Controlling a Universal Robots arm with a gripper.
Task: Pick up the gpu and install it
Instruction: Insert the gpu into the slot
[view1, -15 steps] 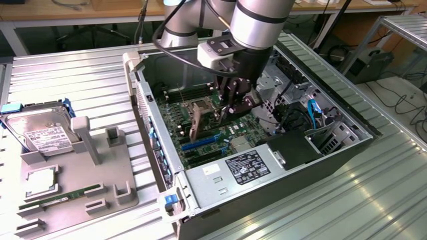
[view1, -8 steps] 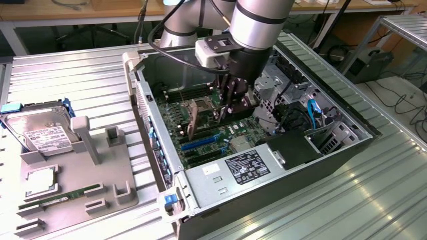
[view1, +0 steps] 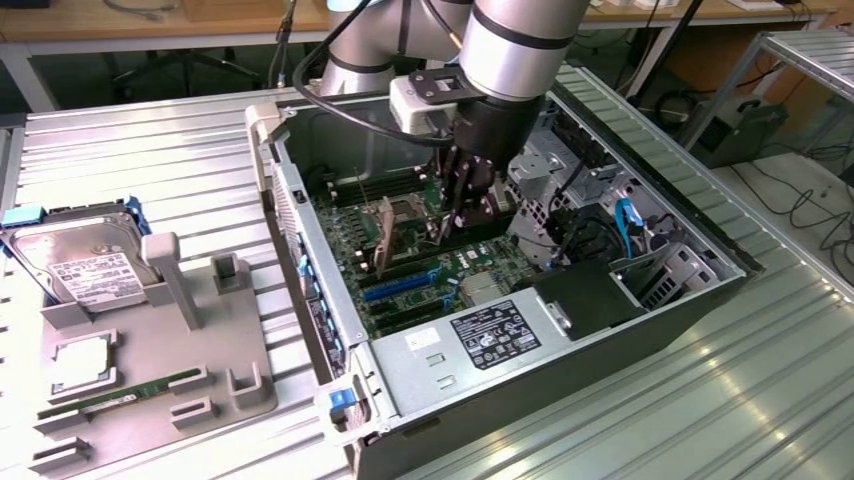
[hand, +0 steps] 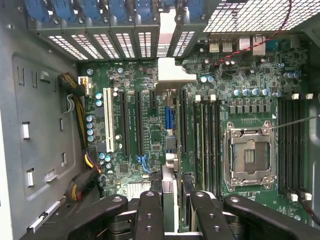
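Note:
My gripper (view1: 463, 222) reaches down into the open computer case (view1: 300, 260) and hangs over the motherboard (view1: 441, 270). The gpu (hand: 170, 167) is clamped edge-on between the two black fingers (hand: 150, 212). Its silver end bracket (hand: 173, 75) points toward the slotted rear wall of the case. In the wrist view my gripper (hand: 171, 202) holds the card above the row of expansion slots (hand: 122, 120), between the long black slots and the memory slots. In the exterior view the gpu (view1: 483, 205) is a thin dark shape below the wrist. Whether its edge touches a slot is hidden.
The open CPU socket (hand: 248, 155) lies beside the card. A power supply (view1: 497, 330) and drive cage (view1: 667, 270) fill the near end of the case. On the exterior view's left, a grey tray (view1: 160, 400) holds a hard drive (view1: 80, 265), a processor (view1: 83, 362) and a green memory stick (view1: 120, 395).

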